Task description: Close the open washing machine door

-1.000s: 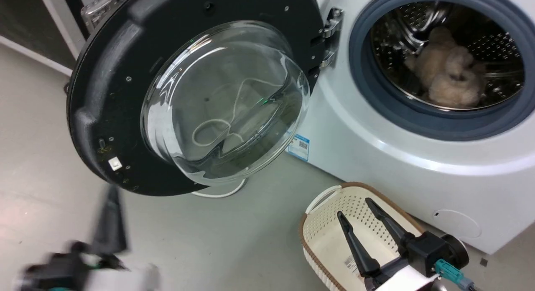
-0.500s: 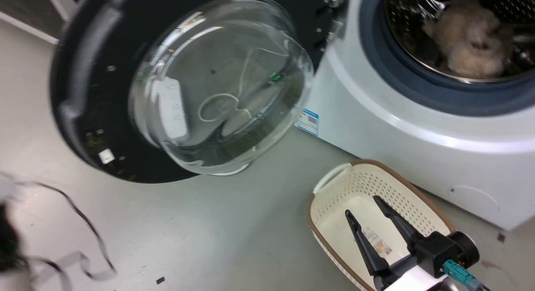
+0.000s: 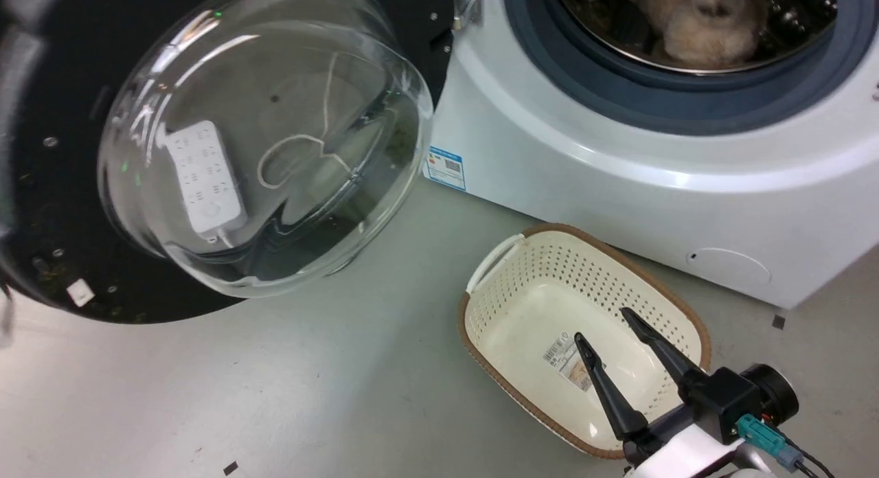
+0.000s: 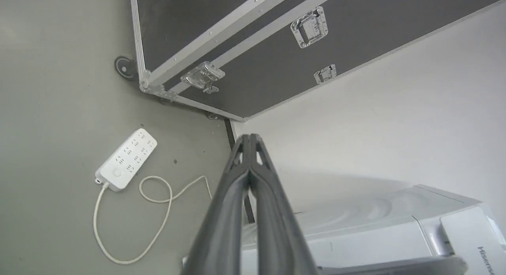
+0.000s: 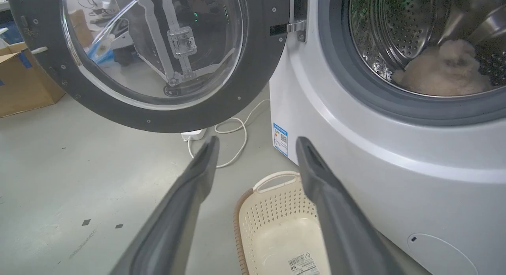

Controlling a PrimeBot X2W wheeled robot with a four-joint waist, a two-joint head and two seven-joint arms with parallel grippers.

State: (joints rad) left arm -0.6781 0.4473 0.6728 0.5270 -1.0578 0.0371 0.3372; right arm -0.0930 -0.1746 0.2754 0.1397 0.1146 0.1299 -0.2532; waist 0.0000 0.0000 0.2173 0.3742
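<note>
In front of the robot, the white washing machine [image 3: 618,189] takes up the right of the head view, its grey-ringed drum mouth uncovered and a pale fluffy bundle [image 3: 693,25] lying inside. The washing machine door [image 3: 226,148] hangs to the left of the mouth on its hinge, swung wide, with the glass bowl bulging toward the camera. A dark flight case [image 4: 237,49] stands against the wall beyond. A cream basket [image 3: 522,272] with nothing in it sits on the floor just before the washer's base.

The right gripper [image 3: 603,325] hovers over that basket with its fingers spread wide and nothing between them. In the left wrist view the left gripper [image 4: 249,137] has its fingers pressed together and holds nothing; it points past the washer's side toward the foot of the wall, above a white power strip [image 4: 126,158] and its looped cable. Whether it touches the door I cannot tell.

The closing push seems not yet begun. Likely risks:
- Closed fingertips could skid off the curved glass or smooth frame.
- A push close to the hinge would give poor leverage.
- A soft swing may fail to latch and rebound.
- The right gripper may sit in the door's sweep.
</note>
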